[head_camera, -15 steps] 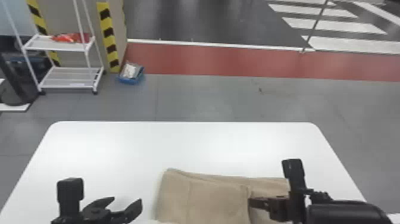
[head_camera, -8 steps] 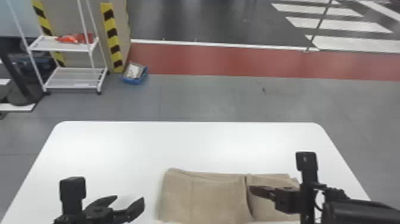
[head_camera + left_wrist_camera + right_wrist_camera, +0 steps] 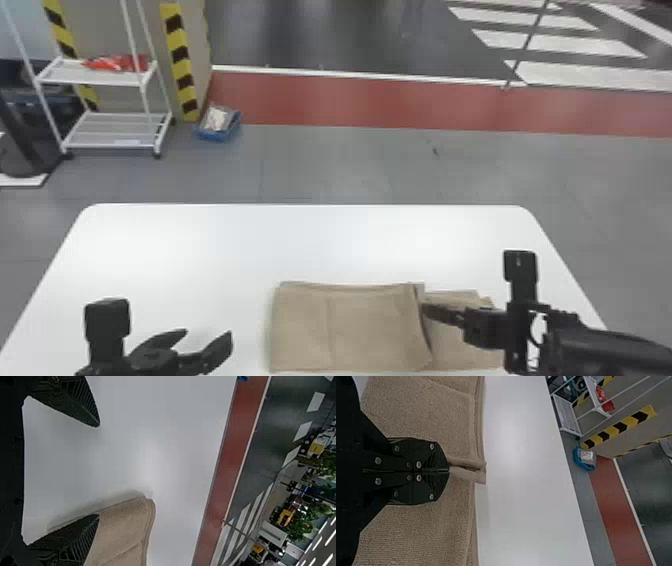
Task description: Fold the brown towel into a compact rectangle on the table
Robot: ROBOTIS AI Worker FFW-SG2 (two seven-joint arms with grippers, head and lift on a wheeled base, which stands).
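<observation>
The brown towel (image 3: 370,327) lies at the desk's (image 3: 210,250) 5 o'clock, already layered. The right gripper (image 3: 449,470) is closed on a pinch of it; the left gripper (image 3: 209,336), at the towel's 9 o'clock, is spread, empty. Tucking in the 3 o'clock end likely remains.

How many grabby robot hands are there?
2. The left gripper is open over the white table, to the left of the brown towel. The right gripper is pinching a bit of the towel.
</observation>
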